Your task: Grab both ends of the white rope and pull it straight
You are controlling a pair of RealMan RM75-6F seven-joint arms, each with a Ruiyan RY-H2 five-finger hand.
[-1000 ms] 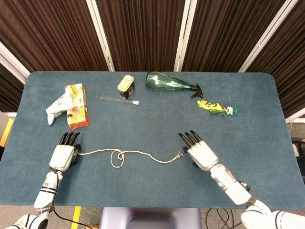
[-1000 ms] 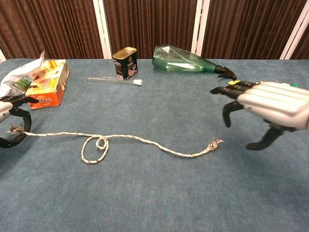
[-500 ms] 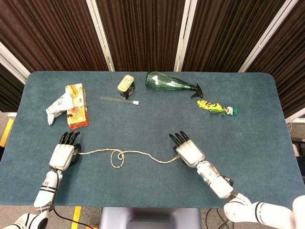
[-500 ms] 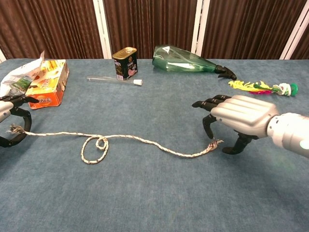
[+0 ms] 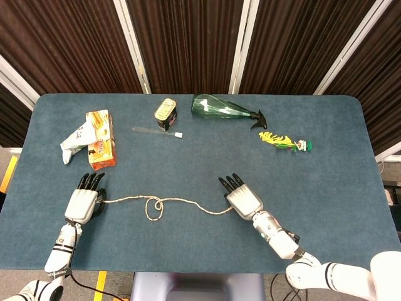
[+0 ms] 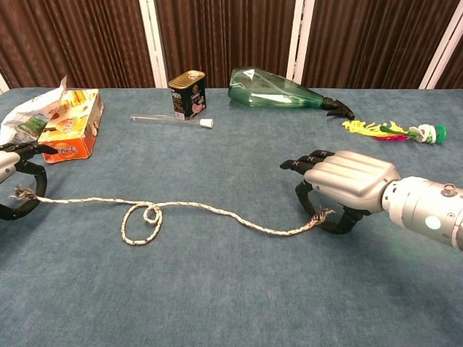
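Blue tabletop (image 5: 326, 200), white rope (image 6: 210, 210) slack across the near side, loop mid-span. Left hand (image 5: 83, 204) at its left end, grip unclear. Right hand (image 6: 347, 182) arched over the frayed right end, fingers not closed. Next: pinch, then pull apart.

Both views are evenly and brightly lit from overhead, with no strong directional source. Shadows on the tabletop (image 5: 188, 157) are soft and short, seen directly beneath the right robot hand (image 6: 340, 184) in the chest view. Faint highlights are seen on the green bottle (image 6: 278, 90). Focus is sharp throughout; no motion blur is seen. Slight wide-angle curvature is seen at the frame edges.
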